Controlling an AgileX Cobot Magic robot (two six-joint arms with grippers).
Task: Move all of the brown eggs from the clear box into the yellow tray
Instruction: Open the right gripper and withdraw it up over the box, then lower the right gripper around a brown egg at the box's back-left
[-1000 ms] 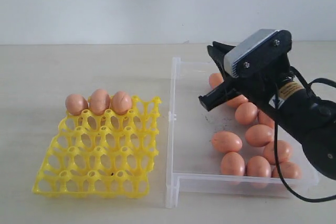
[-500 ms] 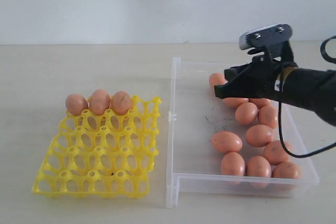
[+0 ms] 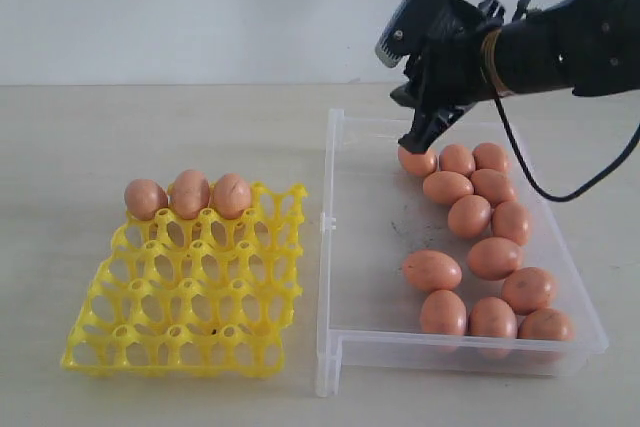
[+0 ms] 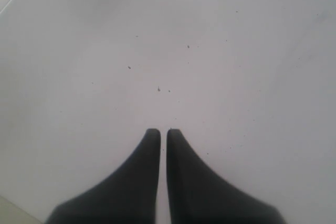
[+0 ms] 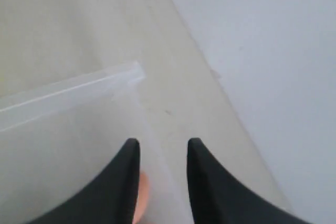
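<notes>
Slightly parted right fingers (image 5: 118, 187), empty.

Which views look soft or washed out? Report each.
Exterior view: evenly lit, brown eggs sharp. Left wrist view: washed out, left end effector a dark silhouette. Right wrist view: hazy, clear box rim and one egg blurred by the right end effector.

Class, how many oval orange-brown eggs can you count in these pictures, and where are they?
16. Three orange-brown eggs sit in the back row of the square yellow lattice tray; thirteen lie in the clear plastic box. The right gripper might hide another.
</notes>
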